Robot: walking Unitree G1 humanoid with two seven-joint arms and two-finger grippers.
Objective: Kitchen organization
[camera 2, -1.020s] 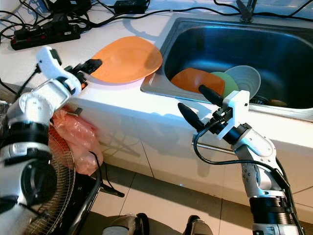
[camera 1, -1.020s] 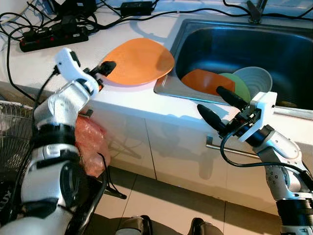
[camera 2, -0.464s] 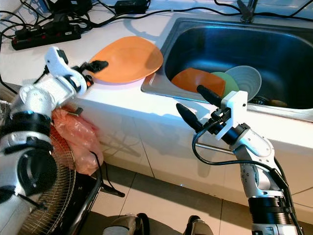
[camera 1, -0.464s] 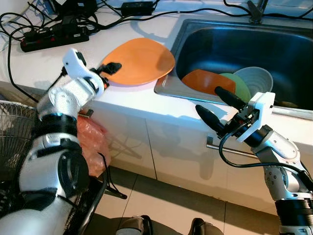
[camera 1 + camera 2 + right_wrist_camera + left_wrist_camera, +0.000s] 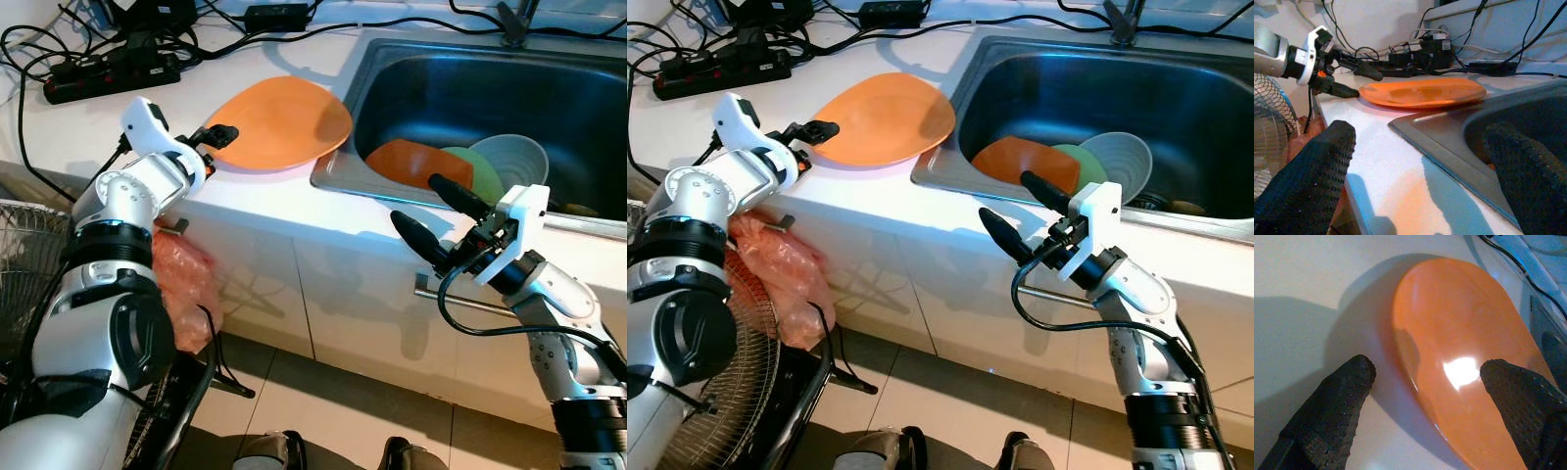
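White surface (image 5: 88,117) with steel sink (image 5: 588,108) as landmark. Orange plate (image 5: 279,122) flat on surface, just left of sink, rim overlapping sink edge. Left gripper (image 5: 1422,377) at plate's far-left rim, fingers spread wide, straddling rim, not clamped. Right gripper (image 5: 431,211) before sink front, fingers wide open, empty.

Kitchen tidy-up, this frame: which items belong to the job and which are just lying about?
Job: orange plate, left gripper open at its rim; dishes in the sink; right gripper open.
Lying about: power strip, cables, fan, red bag.
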